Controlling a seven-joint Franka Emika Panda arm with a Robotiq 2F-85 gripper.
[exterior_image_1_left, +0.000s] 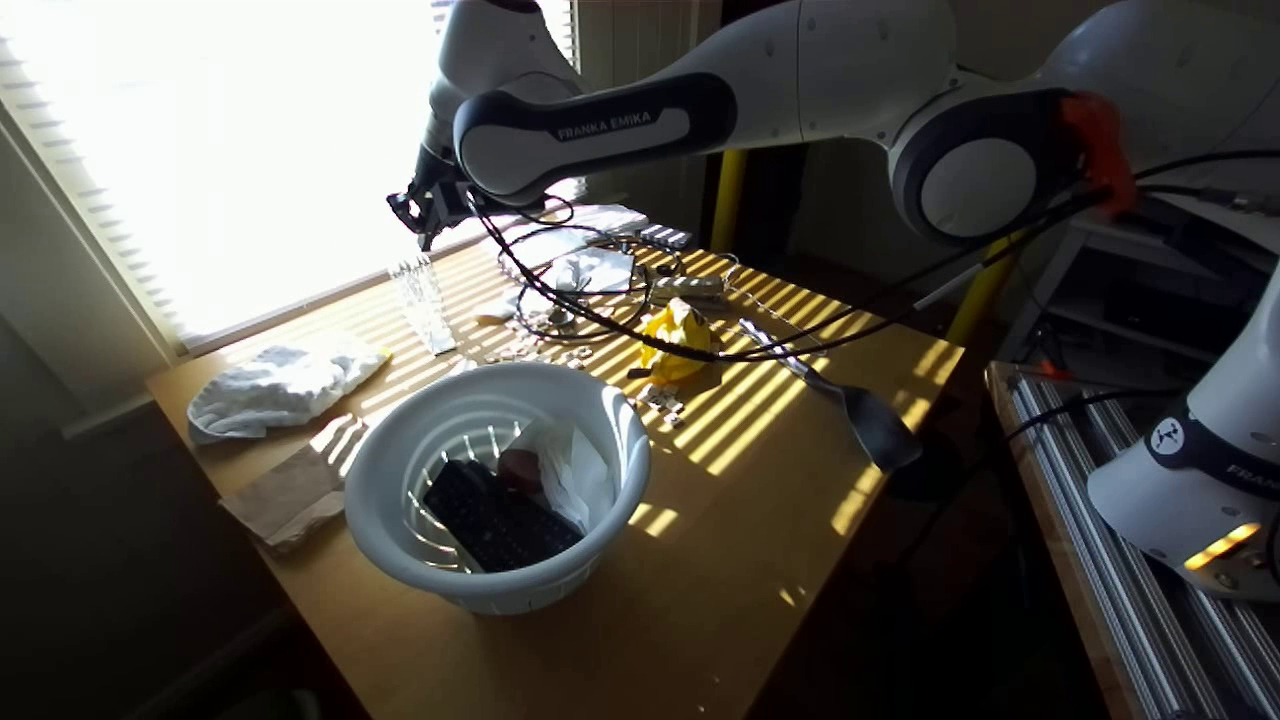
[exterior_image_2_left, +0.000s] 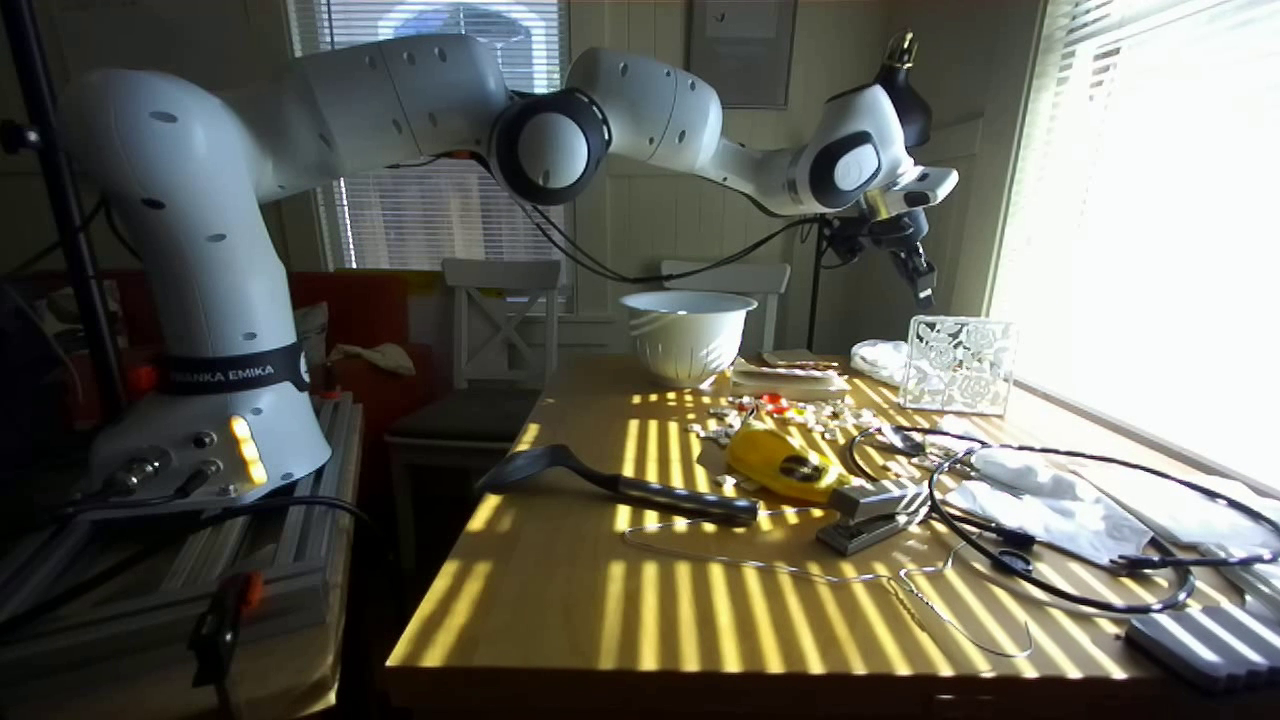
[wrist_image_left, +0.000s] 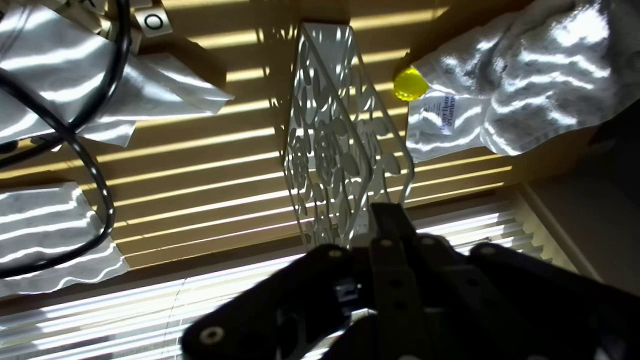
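My gripper (wrist_image_left: 390, 212) is shut, its dark fingers side by side with nothing seen between them. In both exterior views the gripper (exterior_image_1_left: 425, 238) (exterior_image_2_left: 926, 300) hangs close above a white openwork holder (exterior_image_1_left: 425, 310) (exterior_image_2_left: 958, 368) with a floral pattern; the tips do not touch it. The holder (wrist_image_left: 325, 145) stands upright on the table near the window, two lacy walls joined by a base, just beyond the fingertips in the wrist view. Beside it lies a crumpled white cloth (wrist_image_left: 540, 85) (exterior_image_1_left: 280, 388), with a yellow round piece (wrist_image_left: 411, 84) at its edge.
A white colander (exterior_image_1_left: 375, 520) holds a black keyboard (exterior_image_1_left: 495, 515). Around the table lie a yellow bundle (exterior_image_2_left: 780, 460), a stapler (exterior_image_2_left: 878, 512), a black spatula (exterior_image_1_left: 880, 430), letter tiles (wrist_image_left: 154, 21), white bags (exterior_image_2_left: 1060, 515) and looped black cable (exterior_image_2_left: 1100, 605). The window (exterior_image_1_left: 230, 150) borders the holder.
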